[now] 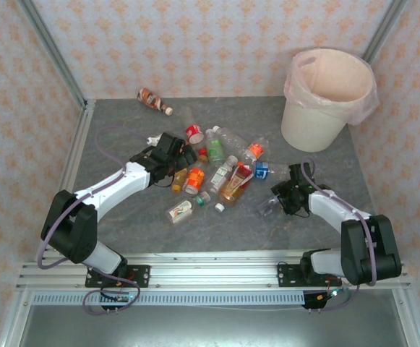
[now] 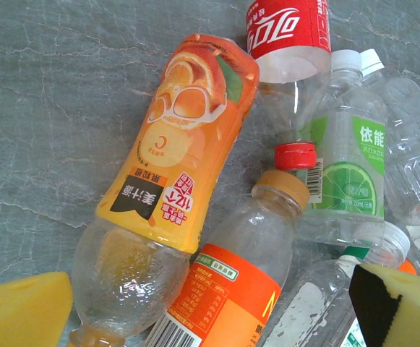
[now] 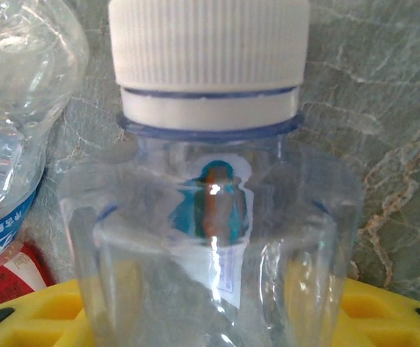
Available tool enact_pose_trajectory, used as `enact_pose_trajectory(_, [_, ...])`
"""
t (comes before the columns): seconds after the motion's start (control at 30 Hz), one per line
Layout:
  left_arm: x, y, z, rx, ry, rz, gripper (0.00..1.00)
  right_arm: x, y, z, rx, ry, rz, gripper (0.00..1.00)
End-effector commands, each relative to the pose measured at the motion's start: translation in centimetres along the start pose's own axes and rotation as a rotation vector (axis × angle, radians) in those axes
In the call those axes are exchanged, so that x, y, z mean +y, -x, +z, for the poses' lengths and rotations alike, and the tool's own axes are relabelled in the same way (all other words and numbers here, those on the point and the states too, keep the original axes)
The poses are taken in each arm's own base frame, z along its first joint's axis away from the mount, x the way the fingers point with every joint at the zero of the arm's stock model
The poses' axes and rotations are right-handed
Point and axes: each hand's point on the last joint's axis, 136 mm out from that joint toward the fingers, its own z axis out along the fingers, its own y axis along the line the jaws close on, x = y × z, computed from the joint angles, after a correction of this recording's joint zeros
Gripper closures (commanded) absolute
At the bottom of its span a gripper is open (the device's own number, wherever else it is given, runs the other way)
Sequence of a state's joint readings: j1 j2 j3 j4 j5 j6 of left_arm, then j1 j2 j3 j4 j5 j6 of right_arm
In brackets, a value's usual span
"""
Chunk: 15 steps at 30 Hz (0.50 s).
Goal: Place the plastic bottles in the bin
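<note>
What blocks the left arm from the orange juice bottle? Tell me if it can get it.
Probably nothing; likely yes. The open left pincer faces the orange juice bottle, which lies uncovered, bare table on one side, other bottles only touching its other side.

White-capped clear bottle (image 3: 210, 238), lower body cut off at the bottom edge.

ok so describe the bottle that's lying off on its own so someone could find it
Look at the far left corner of the grey table, across from the bin. A single brown bottle lies flat there, well apart from the pile of bottles in the middle. Unlike the clear ones, its body is dark brown, and none lies nearer the back wall.
</note>
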<state>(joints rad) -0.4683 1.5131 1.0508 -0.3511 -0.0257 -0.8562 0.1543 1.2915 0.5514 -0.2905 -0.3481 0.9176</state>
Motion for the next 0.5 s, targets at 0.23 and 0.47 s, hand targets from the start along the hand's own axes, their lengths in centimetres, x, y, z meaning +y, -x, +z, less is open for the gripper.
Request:
enact_pose_trajectory(0.23, [0.0, -0.2, 0.5, 0.018, 0.012, -0.010, 0.00, -0.1, -0.1, -1.6, -0.030, 0.014, -0.081, 0.59])
enact_pose_trajectory(0.47, [-1.0, 0.3, 0.4, 0.012, -0.014, -0.011, 0.00, 2.9, 1.4, -4.8, -0.134, 0.142, -0.134, 0.60])
